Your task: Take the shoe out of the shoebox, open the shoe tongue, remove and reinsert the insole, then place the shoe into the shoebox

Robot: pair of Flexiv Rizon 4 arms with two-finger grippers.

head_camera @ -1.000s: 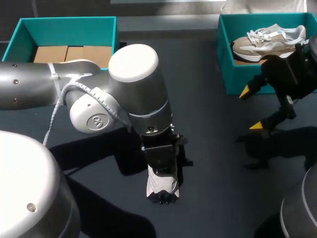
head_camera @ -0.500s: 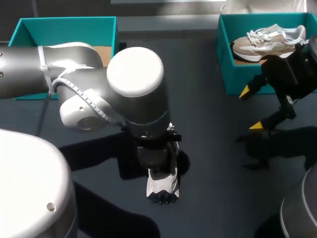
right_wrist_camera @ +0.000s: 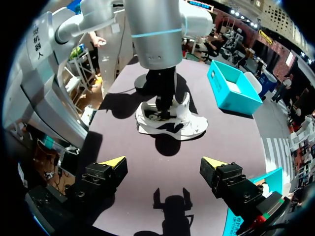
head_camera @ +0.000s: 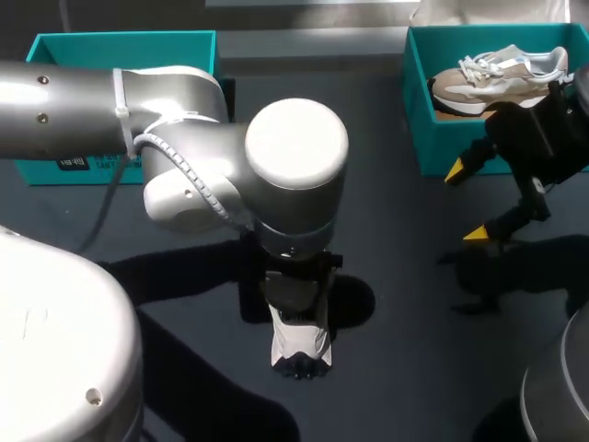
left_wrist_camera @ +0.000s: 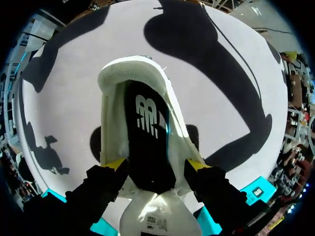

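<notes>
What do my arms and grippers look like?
The left arm is silver with a white round joint cap and a pale cable strapped along it. The left gripper and right gripper are black with yellow tips.

From my station I see a white shoe (head_camera: 299, 345) standing on its sole on the dark table (head_camera: 396, 276), near the middle. Its tongue (left_wrist_camera: 160, 219) is folded back and the black insole (left_wrist_camera: 150, 142) lies flat inside. A second shoe (head_camera: 497, 75), beige and white, rests in the teal shoebox (head_camera: 419, 120) at far right.
</notes>
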